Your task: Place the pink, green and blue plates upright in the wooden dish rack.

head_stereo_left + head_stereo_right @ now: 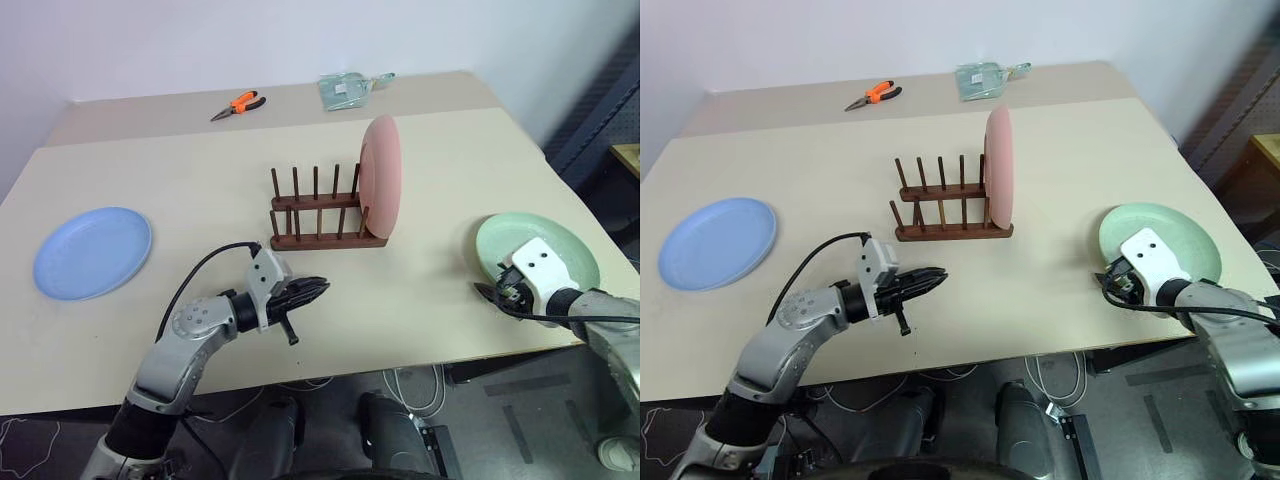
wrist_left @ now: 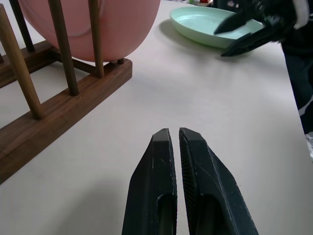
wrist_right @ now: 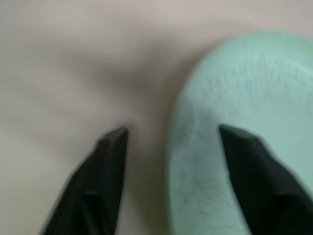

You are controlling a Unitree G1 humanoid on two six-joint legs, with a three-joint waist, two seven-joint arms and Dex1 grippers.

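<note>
The pink plate stands upright in the last slot at the right end of the wooden dish rack. Far to the left, the blue plate lies flat on the table. The green plate lies flat at the right. My right gripper is open at the green plate's near left rim, one finger over the table and the other over the plate. My left gripper is shut and empty, hovering low over the table in front of the rack and pointing right.
Orange-handled pliers and a clear plastic packet lie at the table's far side. The table's front edge runs nearer to me than both grippers. Bare tabletop lies between the rack and the green plate.
</note>
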